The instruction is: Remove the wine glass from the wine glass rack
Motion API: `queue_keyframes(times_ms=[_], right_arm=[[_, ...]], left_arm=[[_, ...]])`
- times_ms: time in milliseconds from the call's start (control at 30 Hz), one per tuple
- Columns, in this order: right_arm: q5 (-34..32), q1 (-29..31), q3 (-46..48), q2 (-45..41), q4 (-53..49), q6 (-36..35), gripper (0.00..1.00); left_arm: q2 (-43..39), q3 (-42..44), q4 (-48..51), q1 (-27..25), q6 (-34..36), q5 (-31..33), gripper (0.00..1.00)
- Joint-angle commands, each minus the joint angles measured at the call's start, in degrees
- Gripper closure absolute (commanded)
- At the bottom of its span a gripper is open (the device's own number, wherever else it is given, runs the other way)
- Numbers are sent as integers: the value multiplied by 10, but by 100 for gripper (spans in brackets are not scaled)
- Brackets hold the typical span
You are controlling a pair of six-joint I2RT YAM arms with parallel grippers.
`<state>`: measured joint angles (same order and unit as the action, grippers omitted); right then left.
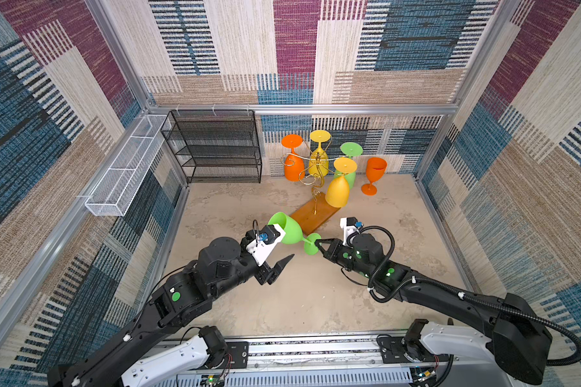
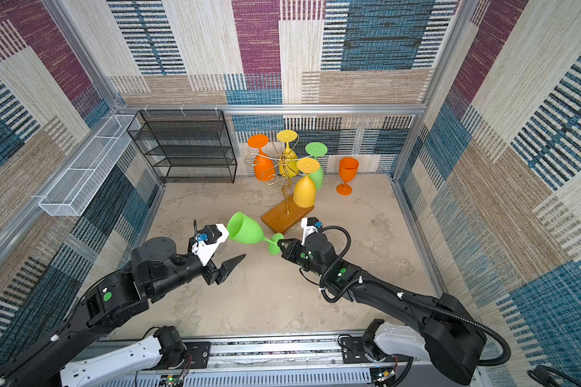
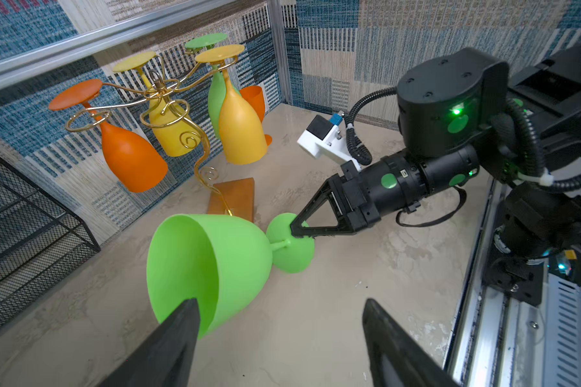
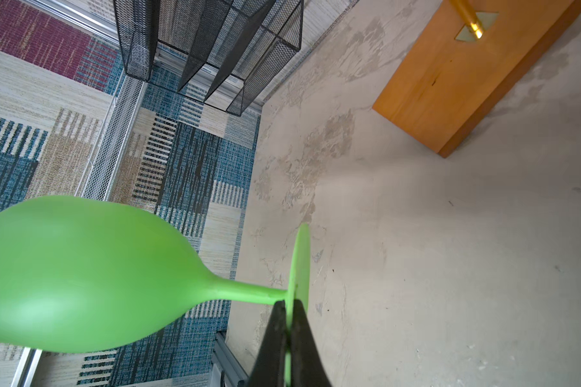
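Just in front of the wine glass rack [image 1: 310,216], clear of its arms, the green wine glass [image 1: 290,229] lies sideways, its foot pinched in my right gripper [image 1: 319,247], so I want the wide-open left gripper [image 3: 280,303] squarely round the bowl before releasing

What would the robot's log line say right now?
right end effector: shut on green wine glass foot | left end effector: open, empty | status: glass off wine glass rack, held sideways

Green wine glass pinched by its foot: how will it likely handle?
The green wine glass looks like rigid opaque plastic, probably light: the right gripper holds it sideways by the foot rim alone. Laid down, its round bowl would likely roll.
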<state>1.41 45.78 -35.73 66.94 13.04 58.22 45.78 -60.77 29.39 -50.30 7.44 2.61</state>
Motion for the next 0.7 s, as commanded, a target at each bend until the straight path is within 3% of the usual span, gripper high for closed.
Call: queue_keyframes(times_ms=[0, 400, 667], right_arm=[[-17, 4, 8, -14, 50, -29, 100], [-30, 10, 23, -46, 55, -50, 100], [-39, 11, 28, -58, 55, -57, 100]], left_arm=[[14, -7, -17, 34, -39, -96, 23], [79, -7, -76, 116, -84, -203, 39], [98, -17, -78, 130, -103, -223, 81]])
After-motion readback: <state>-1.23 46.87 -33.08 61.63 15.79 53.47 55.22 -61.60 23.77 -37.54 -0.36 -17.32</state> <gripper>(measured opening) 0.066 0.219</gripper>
